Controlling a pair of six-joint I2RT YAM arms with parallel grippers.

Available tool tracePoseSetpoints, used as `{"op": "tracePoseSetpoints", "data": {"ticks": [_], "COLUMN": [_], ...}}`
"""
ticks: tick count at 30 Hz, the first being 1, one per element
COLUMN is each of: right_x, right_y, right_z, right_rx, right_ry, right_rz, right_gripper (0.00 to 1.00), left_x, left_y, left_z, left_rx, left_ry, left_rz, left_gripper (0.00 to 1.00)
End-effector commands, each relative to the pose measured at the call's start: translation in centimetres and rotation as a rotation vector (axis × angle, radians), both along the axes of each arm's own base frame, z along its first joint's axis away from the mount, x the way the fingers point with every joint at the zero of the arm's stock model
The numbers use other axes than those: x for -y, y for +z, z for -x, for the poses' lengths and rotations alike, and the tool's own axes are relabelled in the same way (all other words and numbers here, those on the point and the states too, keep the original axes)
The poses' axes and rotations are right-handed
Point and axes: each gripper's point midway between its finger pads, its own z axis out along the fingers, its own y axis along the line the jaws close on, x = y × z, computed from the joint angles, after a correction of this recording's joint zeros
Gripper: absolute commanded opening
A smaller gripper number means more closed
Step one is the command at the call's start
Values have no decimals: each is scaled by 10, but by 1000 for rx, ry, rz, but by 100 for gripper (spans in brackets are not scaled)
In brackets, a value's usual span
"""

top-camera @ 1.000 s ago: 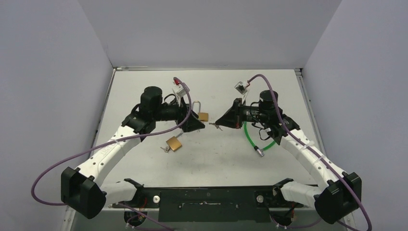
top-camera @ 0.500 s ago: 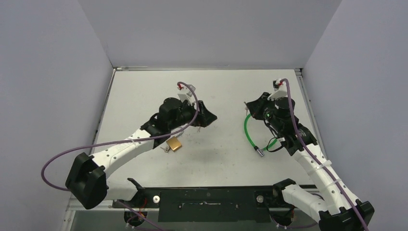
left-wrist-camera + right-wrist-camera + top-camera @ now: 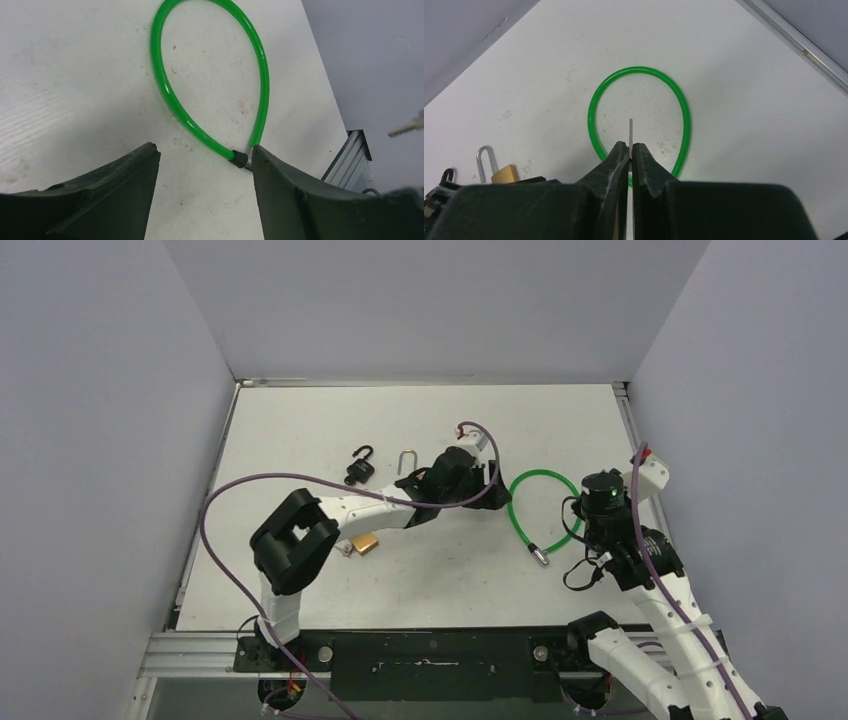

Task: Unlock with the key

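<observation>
— How is the key handling?

— I'm judging it light, stiff and slick, being thin bare metal. My right jaws are clamping shut on the key [image 3: 630,131]. Its blade is poking out edge-on at mid-frame of the right wrist view, over the green cable lock [image 3: 640,68] lying on the desk [image 3: 749,125].

— And the lock?

— Probably springy and apt to skid. My left jaws are standing open, gripping nothing, and the cable's dark end cap [image 3: 240,159] is showing between them. I'm thinking of pinching just beside that cap. A brass padlock [image 3: 505,174] is lying at lower left, and I cannot tell which lock the key fits.
</observation>
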Motion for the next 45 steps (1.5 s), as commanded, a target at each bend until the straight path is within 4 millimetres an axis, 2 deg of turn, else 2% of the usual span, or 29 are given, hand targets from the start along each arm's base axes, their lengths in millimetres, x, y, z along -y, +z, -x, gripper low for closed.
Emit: {"op": "tracePoseSetpoints", "data": {"ticks": [1, 6, 12, 15, 23, 28, 32, 38, 45], "right_x": [22, 21, 16, 14, 14, 14, 13, 9, 1], "right_y": [-3, -9, -18, -21, -20, -19, -19, -19, -25], "right_z": [21, 29, 32, 33, 34, 34, 32, 28, 21], "right_rx": [7, -4, -26, -36, -26, -23, -19, -16, -27], "right_ry": [-118, -113, -92, -81, -75, -75, -69, -59, -34], "right_rz": [-9, -34, -49, -54, -61, -58, -62, -71, -83], "right_gripper": [0, 0, 0, 0, 0, 0, 0, 0, 0], "left_x": [38, 47, 63, 64, 51, 41, 17, -29, -79], "left_y": [-9, -48, -65, -79, -103, -111, -111, -96, -104], "left_z": [0, 1, 0, -3, -16, -26, -39, -48, -30], "left_rx": [-64, -65, -5, 19, 73, 84, 69, 51, -44], "left_ry": [22, 68, 60, 80, 147, 154, 173, 100, 25], "left_rz": [0, -177, -255, -323, -494, -544, -566, -581, -611], "left_gripper": [63, 55, 48, 43, 33, 16, 1, 0, 30]}}
